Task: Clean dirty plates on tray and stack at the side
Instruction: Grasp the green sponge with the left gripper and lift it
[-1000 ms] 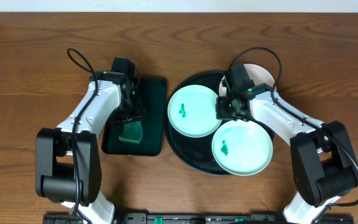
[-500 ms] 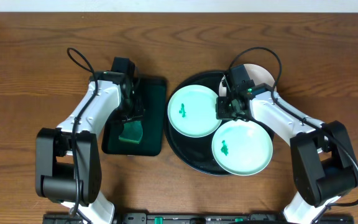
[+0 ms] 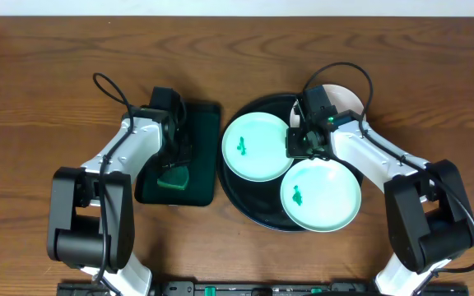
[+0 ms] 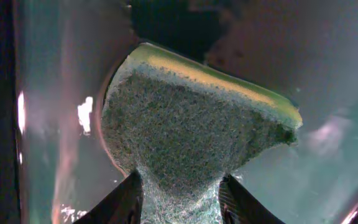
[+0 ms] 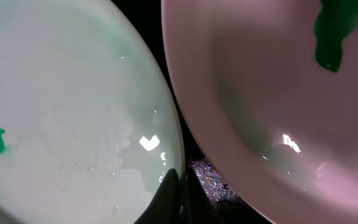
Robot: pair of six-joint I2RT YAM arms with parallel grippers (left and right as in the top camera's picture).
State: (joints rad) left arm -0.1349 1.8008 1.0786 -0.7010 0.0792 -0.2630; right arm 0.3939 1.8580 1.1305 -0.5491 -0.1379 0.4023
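Two mint-green plates lie on the round black tray (image 3: 252,200), each with a green smear: one at the back left (image 3: 260,146), one at the front right (image 3: 326,194). A white plate (image 3: 349,97) lies at the tray's back right, mostly under my right arm. My right gripper (image 3: 296,141) sits between the two mint plates. In the right wrist view its fingers (image 5: 179,182) are pinched shut on the rim of the plate on the left (image 5: 73,93), with the other plate (image 5: 260,93) close beside. My left gripper (image 3: 172,164) is closing on a green scrub sponge (image 4: 185,118).
The sponge (image 3: 172,178) is over a rectangular dark green tray (image 3: 206,123) left of the black tray. Wooden table surrounds both trays. Cables loop above each arm.
My left arm has lowered slightly to the sponge, with its jaws now closing on it. The right arm and the plates have not moved.
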